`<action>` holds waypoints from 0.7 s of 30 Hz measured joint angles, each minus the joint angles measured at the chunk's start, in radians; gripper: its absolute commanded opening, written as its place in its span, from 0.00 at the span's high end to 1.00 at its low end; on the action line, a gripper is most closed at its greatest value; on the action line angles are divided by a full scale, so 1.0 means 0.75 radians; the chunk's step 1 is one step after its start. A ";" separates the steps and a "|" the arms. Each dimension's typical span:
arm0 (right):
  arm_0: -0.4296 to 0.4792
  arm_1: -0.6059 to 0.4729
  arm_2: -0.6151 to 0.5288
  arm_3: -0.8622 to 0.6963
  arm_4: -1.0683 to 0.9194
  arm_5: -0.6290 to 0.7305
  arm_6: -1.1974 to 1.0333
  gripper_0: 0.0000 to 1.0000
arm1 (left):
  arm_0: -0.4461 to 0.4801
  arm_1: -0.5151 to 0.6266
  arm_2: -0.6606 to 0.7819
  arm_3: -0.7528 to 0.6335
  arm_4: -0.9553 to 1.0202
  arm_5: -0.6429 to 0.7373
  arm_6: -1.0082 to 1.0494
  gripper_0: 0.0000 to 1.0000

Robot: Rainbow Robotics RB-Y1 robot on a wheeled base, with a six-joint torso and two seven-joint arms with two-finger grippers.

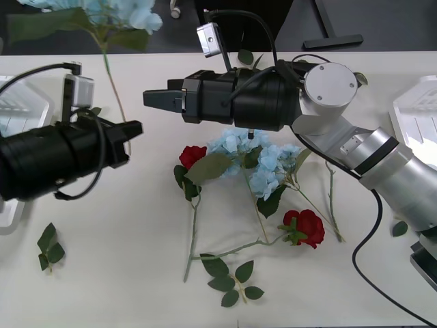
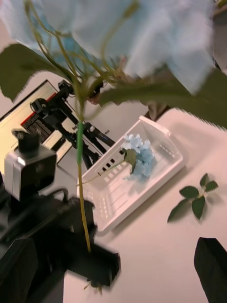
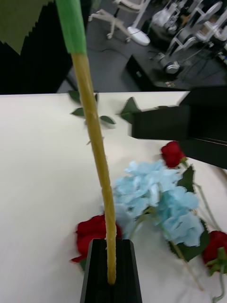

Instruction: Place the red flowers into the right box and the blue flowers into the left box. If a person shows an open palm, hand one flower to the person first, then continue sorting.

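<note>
Left gripper [image 1: 134,130] pinching blue hydrangea stem [image 1: 113,89], left of counter flower pile [image 1: 254,162]. Right gripper [image 1: 153,98] above pile, fingers wide open.

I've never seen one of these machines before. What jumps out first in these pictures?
The left gripper holds a blue hydrangea upright by its stem, above the table's left side. Mid-table lies a heap of blue hydrangeas and red roses, with the right gripper hovering over them. One hydrangea already lies in the left box.
</note>
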 measured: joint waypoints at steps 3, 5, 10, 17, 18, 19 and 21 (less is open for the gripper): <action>0.000 -0.045 0.000 0.000 0.099 0.059 -0.183 0.03 | 0.055 0.035 0.169 0.000 0.012 0.136 0.000 1.00; 0.000 -0.090 0.000 -0.001 0.158 0.116 -0.245 0.03 | 0.096 0.047 0.290 0.000 0.012 0.231 0.000 1.00; 0.000 -0.237 0.000 -0.004 0.267 0.299 -0.382 0.03 | 0.164 0.052 0.506 0.059 0.077 0.375 0.000 1.00; 0.000 -0.426 -0.001 -0.008 0.554 0.633 -0.621 0.03 | 0.176 0.053 0.578 0.205 0.196 0.386 0.000 1.00; 0.000 -0.444 -0.001 -0.009 0.595 0.667 -0.651 0.03 | 0.177 0.053 0.585 0.221 0.221 0.386 0.000 1.00; 0.000 -0.459 -0.004 -0.010 0.640 0.709 -0.684 0.03 | 0.178 0.053 0.592 0.236 0.249 0.387 -0.001 1.00; 0.000 -0.479 -0.018 -0.011 0.755 0.813 -0.760 0.03 | 0.179 0.053 0.604 0.264 0.305 0.387 -0.003 1.00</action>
